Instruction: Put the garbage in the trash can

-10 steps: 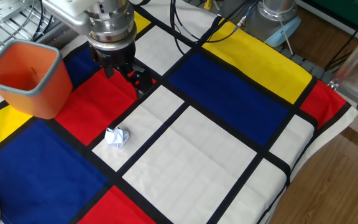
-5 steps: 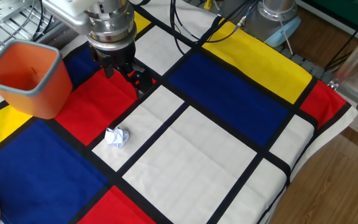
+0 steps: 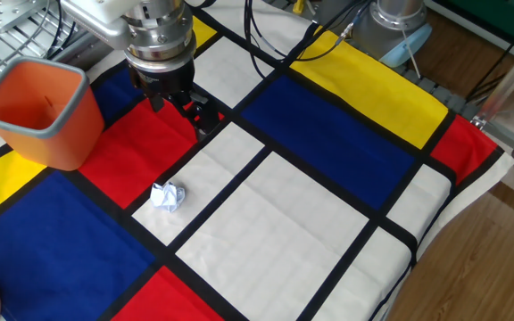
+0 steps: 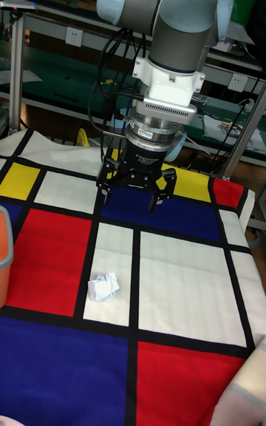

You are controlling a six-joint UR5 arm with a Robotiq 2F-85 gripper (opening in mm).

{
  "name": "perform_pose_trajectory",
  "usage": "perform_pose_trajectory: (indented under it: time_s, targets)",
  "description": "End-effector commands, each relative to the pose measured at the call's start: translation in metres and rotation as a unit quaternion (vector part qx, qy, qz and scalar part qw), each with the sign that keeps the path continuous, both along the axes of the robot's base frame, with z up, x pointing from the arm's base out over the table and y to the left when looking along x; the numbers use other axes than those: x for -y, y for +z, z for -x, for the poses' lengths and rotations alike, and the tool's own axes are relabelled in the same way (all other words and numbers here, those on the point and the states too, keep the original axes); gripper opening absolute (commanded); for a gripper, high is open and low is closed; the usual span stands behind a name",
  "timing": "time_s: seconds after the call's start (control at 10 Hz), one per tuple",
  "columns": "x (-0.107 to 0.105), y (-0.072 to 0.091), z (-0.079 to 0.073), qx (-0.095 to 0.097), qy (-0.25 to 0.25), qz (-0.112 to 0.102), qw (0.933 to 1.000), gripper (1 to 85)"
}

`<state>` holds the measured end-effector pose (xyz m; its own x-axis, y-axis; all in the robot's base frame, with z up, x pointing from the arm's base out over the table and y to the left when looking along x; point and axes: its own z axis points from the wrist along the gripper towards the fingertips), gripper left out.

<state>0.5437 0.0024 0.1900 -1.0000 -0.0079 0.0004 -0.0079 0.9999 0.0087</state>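
jaws: spread, pinching nothing | garbage point(image 3: 168, 195): on a white panel of the surface point(image 3: 328, 232), at 6 o'clock from the jaws in the fixed view, well apart, not between them | trash can point(image 3: 38, 111): upright, at 9 o'clock from the jaws, 10 o'clock from the garbage

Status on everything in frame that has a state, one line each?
hand: open, holding nothing, raised above the cloth.
garbage: lying loose on a white panel of the cloth, not gripped, outside the can.
trash can: upright, open at the top, no paper visible inside.
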Motion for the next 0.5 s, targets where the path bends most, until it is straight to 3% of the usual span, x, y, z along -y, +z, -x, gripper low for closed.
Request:
perform_pose_trajectory:
  time_s: [0.0, 0.1, 0.4]
  targets:
    - [-0.002, 0.000, 0.000, 0.000, 0.000, 0.000, 1.0000, 84.0]
    - [-0.010, 0.001, 0.031, -0.062, -0.110, -0.005, 0.9920, 1.0]
    - [-0.010, 0.000, 0.030, -0.061, -0.111, -0.005, 0.9920, 1.0]
